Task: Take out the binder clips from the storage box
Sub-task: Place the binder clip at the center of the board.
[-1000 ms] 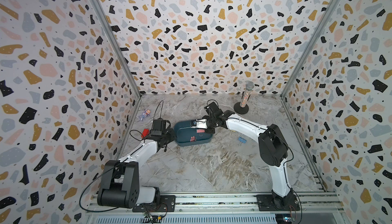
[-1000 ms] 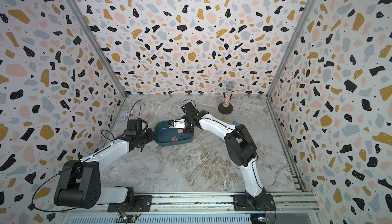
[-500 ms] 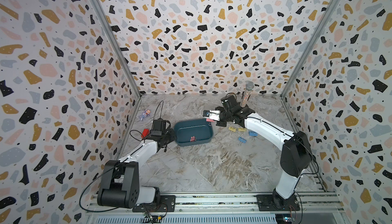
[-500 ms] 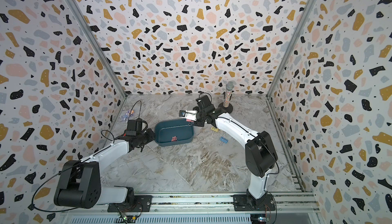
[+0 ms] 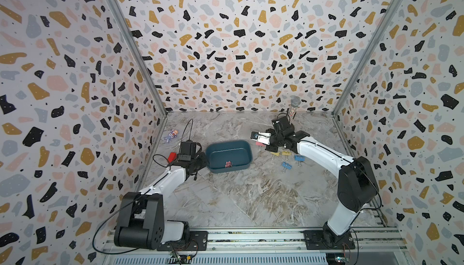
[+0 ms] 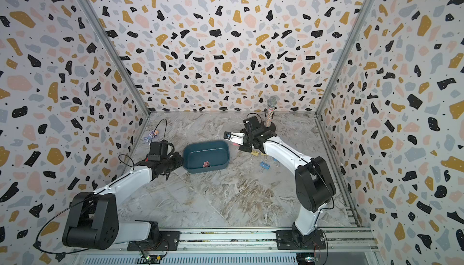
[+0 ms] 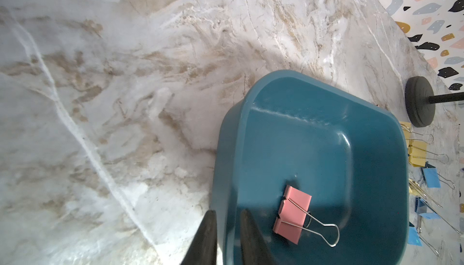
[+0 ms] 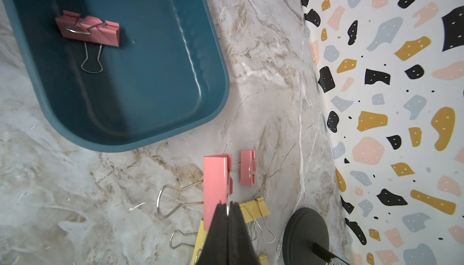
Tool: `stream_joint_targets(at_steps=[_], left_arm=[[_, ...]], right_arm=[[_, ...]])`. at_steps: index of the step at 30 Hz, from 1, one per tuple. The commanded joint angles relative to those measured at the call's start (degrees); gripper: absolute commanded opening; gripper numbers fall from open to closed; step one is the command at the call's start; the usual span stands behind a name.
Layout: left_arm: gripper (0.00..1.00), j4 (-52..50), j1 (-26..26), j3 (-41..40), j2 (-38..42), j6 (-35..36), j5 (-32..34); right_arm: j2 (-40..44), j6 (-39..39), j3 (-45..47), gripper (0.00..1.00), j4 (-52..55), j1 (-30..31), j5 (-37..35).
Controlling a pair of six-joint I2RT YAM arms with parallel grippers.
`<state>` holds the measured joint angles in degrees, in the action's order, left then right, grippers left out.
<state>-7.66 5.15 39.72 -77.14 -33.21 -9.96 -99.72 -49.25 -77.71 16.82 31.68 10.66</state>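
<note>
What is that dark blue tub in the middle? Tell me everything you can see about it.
The storage box is a shallow, dark teal tub, seemingly smooth glossy plastic, rectangular with rounded corners and an open top. It sits upright and flat on the marble-patterned table, between the two arms. Inside lies a single pink binder clip with silver wire handles, by the long wall nearer the arms' bases. The left tool pinches the wall at one short end, one finger inside and one outside.

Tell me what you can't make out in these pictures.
Binder clips on the table: total uncountable; right arm covers some in both top views, wrist-view edges crop others.
Red block: partly behind the left arm in a top view.
Toy: too small to identify in both top views.
</note>
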Motion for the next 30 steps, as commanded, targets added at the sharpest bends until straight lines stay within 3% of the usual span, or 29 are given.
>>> stream_joint_targets(at_steps=[1,30], left_arm=[[0.21,0.1,-0.1,-0.9,1.4,0.4,0.7],[0.21,-0.8,-0.1,-0.7,1.5,0.9,1.3]], right_arm=[[-0.7,0.7,0.0,0.0,-2.4,-0.2,-0.2],[-8.9,-0.6,3.0,0.0,-9.7,-0.3,-2.4]])
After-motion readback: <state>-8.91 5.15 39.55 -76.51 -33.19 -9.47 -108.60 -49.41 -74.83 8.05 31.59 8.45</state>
